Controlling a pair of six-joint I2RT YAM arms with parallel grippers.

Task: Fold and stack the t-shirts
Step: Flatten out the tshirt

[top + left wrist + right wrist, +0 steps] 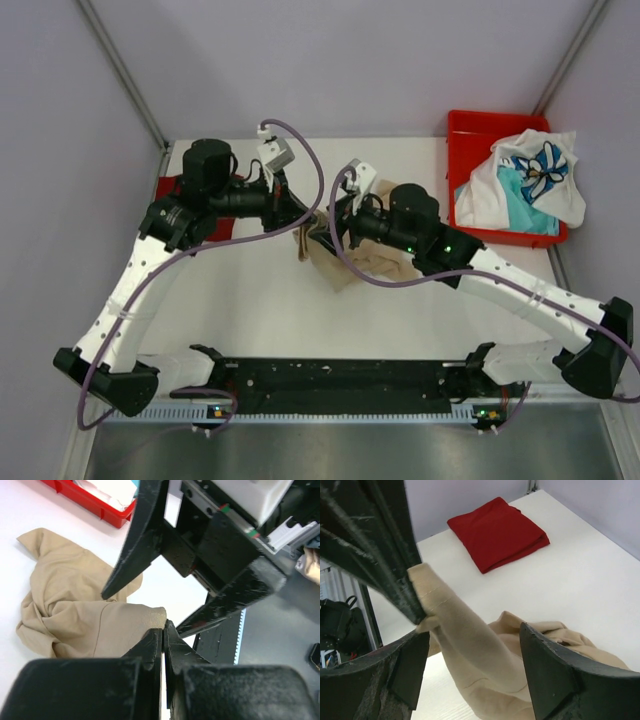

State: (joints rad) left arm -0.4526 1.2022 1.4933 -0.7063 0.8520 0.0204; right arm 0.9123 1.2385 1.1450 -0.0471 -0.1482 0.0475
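Your left gripper [164, 628]: jaws pressed fully together, pinching a hemmed edge of the tan shirt [75, 605]. The pinched edge is lifted off the table [260, 300]. The rest of the shirt hangs down from your fingertips and lies crumpled on the surface just below and beyond them.

Your right gripper [472, 640]: jaws spread wide, gripping nothing. It faces the left gripper tip to tip, close in. The raised strand of tan cloth runs between its two fingers [555, 675]. The cloth passes right by one pad, and you cannot tell from the wrist view whether it touches. The other finger stands clear of the cloth.

Beyond the right gripper, further across the table on the left arm's side: the dark red shirt [497, 532], folded into a flat rectangle, well apart from the tan one. From overhead, the left arm covers most of it.

Far from both grippers, at the back right corner: a red bin [462, 135]. The white shirt [540, 165] with blue print lies bunched on top, draped over the rim. The teal shirt [522, 205] shows beneath it.
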